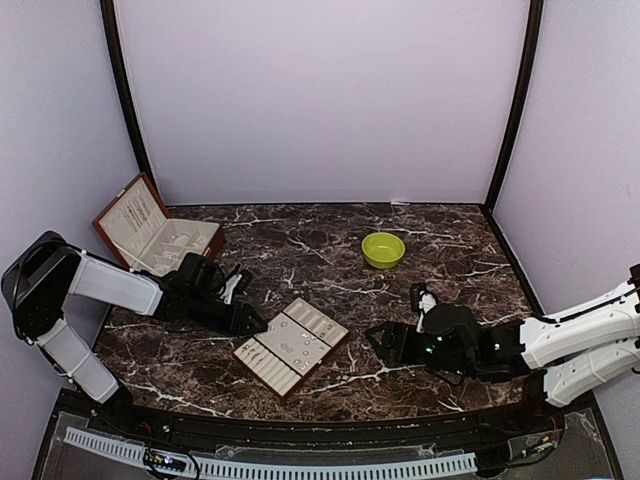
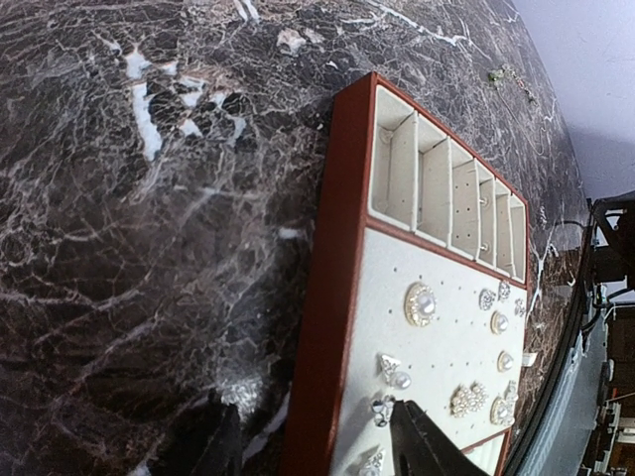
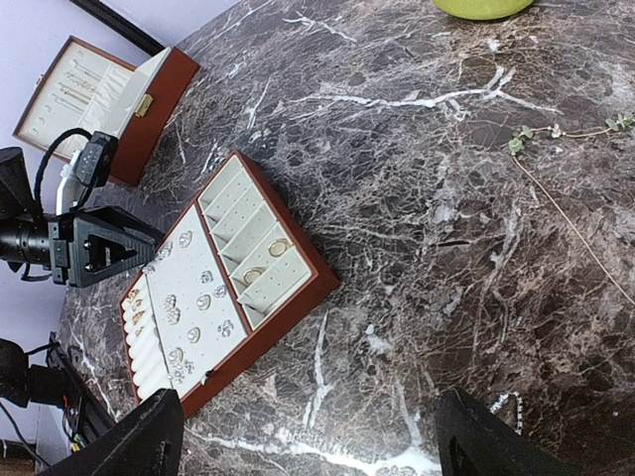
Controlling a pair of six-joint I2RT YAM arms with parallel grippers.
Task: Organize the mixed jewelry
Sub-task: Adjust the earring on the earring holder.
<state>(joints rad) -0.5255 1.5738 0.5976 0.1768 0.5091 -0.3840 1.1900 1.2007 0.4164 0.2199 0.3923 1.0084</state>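
Note:
The mixed jewelry is partly set out on the cream tray (image 1: 240, 354): pearl and crystal studs (image 2: 421, 303) (image 3: 203, 300) on its pin board and rings (image 3: 280, 247) in its slots. Thin chains (image 3: 575, 228) (image 2: 501, 74) lie loose on the marble. My left gripper (image 1: 252, 318) (image 2: 313, 444) is open astride the tray's red-brown rim (image 2: 332, 297), one finger (image 2: 213, 446) over the marble and the other beside a small silvery stud (image 2: 382, 409) on the board. My right gripper (image 1: 398, 315) (image 3: 313, 446) stands wide open over bare marble, right of the tray, with nothing between its fingers.
A green bowl (image 1: 383, 249) (image 3: 483, 6) sits at the back, right of centre. An open reddish-brown box (image 1: 150, 228) (image 3: 109, 94) stands at the back left. A short beaded chain (image 3: 506, 402) lies by my right gripper's outer finger. Purple walls enclose the table.

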